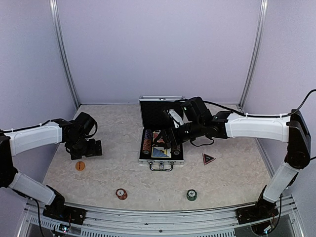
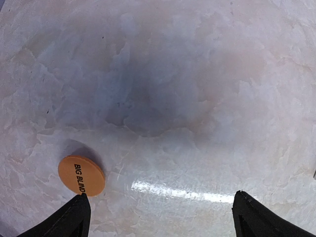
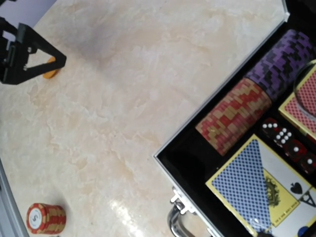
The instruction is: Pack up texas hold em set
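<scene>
**Top view:** The case [image 1: 146,161] lay open mid-table. The right gripper [image 1: 168,138] was over its tray, jaws wide, with nothing plainly held. The left gripper [image 1: 90,149] hung above the orange disc [image 1: 80,165]. The red stack [image 1: 121,193], green stack [image 1: 191,195] and marker [image 1: 209,158] lay loose, well apart. A low sweep by either arm could scatter them.

**Left wrist:** The fingers [image 2: 74,217] stood wide apart and empty. The disc [image 2: 81,175] lay off-centre, below the fingertips. Closing from there would likely miss it. It lay thin and flat, so it could slip a pinch.

**Right wrist:** Its own fingers did not show. The chip rows [image 3: 234,116], dice [image 3: 289,143] and blue deck [image 3: 256,192] filled the tray. A careless descent could jostle them. The red stack [image 3: 45,217] might topple if gripped unevenly.
</scene>
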